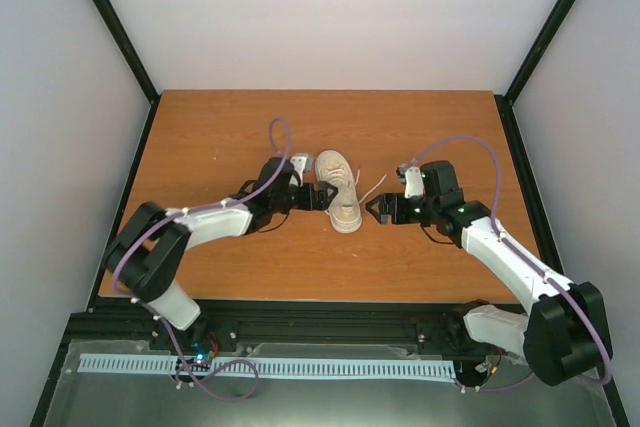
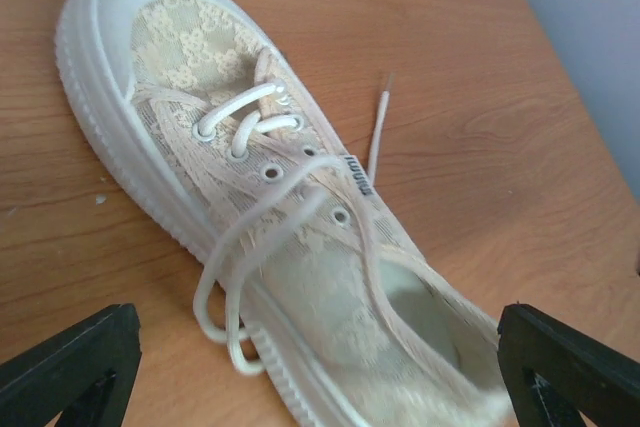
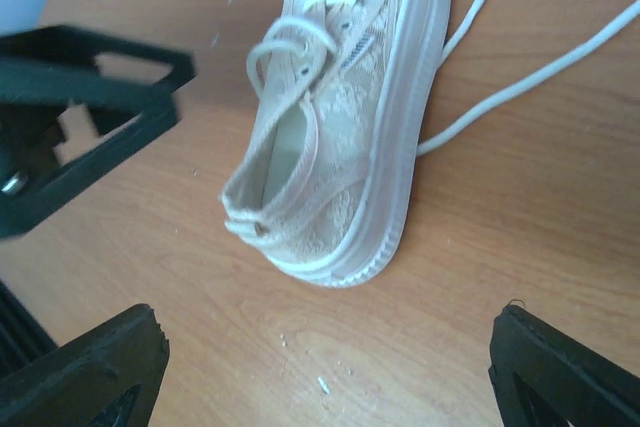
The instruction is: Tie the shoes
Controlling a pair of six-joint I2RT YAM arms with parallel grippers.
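On the wooden bench (image 1: pixel 220 127), a cream sneaker (image 1: pixel 341 192) lies between two claws.
Both the left claw (image 1: pixel 316 197) and the right claw (image 1: pixel 376 211) gape wide, gripping nothing; white laces (image 2: pixel 377 132) trail loose.

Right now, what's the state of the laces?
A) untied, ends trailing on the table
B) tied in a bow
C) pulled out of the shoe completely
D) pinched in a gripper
A: the lace ends lie loose on the table beside the shoe. The laces are threaded through the eyelets, and no bow shows.
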